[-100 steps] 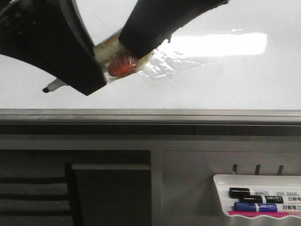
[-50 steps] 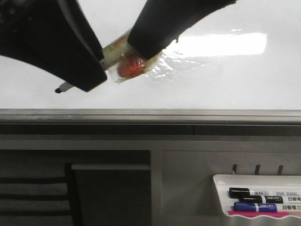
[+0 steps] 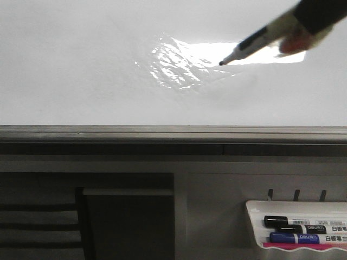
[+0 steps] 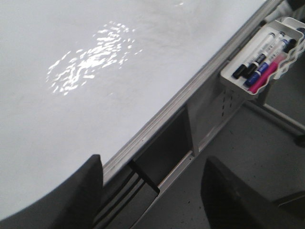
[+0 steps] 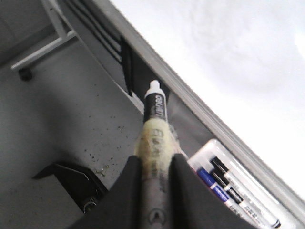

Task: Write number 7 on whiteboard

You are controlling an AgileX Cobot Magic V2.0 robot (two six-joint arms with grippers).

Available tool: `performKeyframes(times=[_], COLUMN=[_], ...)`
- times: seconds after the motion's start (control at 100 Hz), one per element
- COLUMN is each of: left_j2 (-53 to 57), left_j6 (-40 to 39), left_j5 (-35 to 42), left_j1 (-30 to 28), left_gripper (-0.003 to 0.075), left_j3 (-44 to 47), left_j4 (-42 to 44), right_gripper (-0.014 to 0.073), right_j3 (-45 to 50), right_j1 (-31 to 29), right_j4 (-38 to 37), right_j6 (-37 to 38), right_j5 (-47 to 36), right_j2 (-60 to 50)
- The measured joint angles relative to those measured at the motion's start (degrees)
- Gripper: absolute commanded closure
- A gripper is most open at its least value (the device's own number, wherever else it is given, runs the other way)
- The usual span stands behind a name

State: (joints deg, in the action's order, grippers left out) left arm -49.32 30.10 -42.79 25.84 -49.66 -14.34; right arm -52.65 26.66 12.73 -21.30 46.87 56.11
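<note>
Moved: right gripper (image 5: 155,164) has swung from the upper middle to the upper right of the front view.
Claw: clenched on a black-and-white whiteboard marker (image 3: 255,44); the left gripper (image 4: 150,191) is spread and empty.
Tip: ahead of the claw, pointing at the large glossy white whiteboard (image 3: 81,70); contact cannot be told.
Number 7: no stroke visible, so writing seems not yet begun.

Right gripper (image 5: 155,164) fingers closed on a marker (image 5: 156,107), arm reaching in from upper right. Left gripper (image 4: 150,191) fingers spread apart, holding nothing.
</note>
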Motion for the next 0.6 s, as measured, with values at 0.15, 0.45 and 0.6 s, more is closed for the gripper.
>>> performKeyframes(times=[0.15,0.45,0.6], left_j2=[4.4,5.5,5.5], left_j6=[-0.2,-0.4,-0.4], left_j5=[3.5,8.3,10.4], left_j1=[-6.2,-9.3,-9.3], left_gripper=[0.03,0.03,0.03], left_j3=[6.2,8.2,8.2], left_j4=[-4.8,-6.8,-7.1], right_gripper=[0.0657,0.0657,0.0657], right_j3=[6.5,5.6,-3.4], right_j1=[-4.6,-5.3,-5.4], right_j4=[-0.1,1.6,1.9], right_j6=[7.0,8.0,8.1], right_j5=[-4.8,-7.2,0.1], right_j2=[-3.2,-2.8,3.4])
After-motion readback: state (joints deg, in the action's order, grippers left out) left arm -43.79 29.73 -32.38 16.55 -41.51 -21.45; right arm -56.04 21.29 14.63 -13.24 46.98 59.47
